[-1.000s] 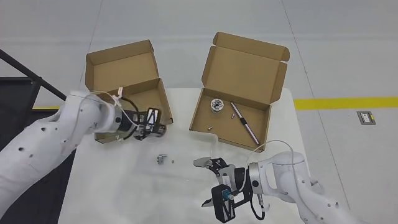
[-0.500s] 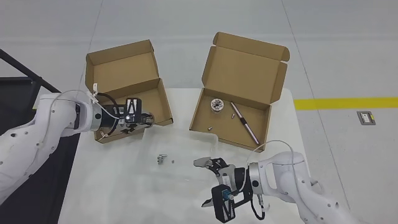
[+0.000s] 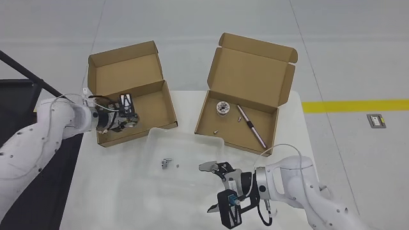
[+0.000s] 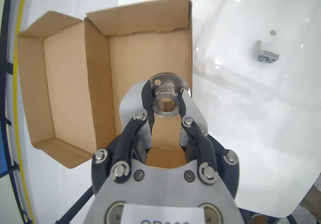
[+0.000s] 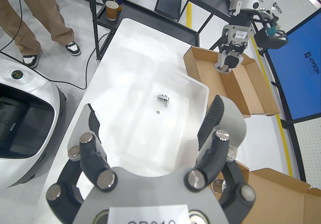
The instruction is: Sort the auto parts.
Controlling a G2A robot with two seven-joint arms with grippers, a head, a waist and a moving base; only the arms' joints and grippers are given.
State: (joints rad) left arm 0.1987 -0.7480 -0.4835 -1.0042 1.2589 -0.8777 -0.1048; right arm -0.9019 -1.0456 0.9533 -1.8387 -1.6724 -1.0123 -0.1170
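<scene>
The bushing (image 4: 163,112), clamped in the left end effector (image 4: 164,99), is best lowered into the left-frame box (image 3: 156,105) before release; right end effector (image 5: 155,112) is held apart.

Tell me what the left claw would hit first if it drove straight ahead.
Likely the floor of the cardboard box: the left claw, shut on a flanged metal hub, points into it, so the hub would touch first. Depth is unclear.
</scene>
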